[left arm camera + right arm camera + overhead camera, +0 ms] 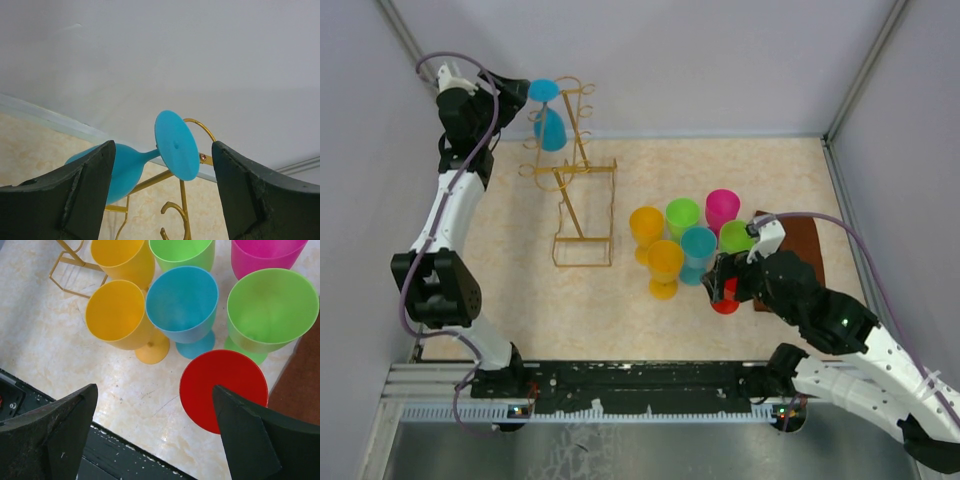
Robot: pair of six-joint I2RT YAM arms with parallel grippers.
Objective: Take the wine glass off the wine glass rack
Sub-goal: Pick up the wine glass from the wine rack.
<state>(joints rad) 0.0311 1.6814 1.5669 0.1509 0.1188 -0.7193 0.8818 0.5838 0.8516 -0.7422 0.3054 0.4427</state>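
A blue wine glass point(549, 122) hangs upside down from the top arm of the golden wire wine glass rack point(582, 215) at the back left. In the left wrist view its round foot point(176, 145) and bowl lie just ahead, between my fingers, with the rack's hooks point(184, 216) below. My left gripper point(523, 92) point(162, 187) is open at the glass's foot, touching nothing. My right gripper point(723, 282) point(155, 432) hangs open over a red glass point(223, 390) at the near right and holds nothing.
A cluster of upright glasses stands right of the rack: two yellow point(665, 265), two green point(682, 216), one blue point(699, 250), one pink point(722, 210). A brown mat point(805, 250) lies at the right edge. Grey walls close in at the back and sides.
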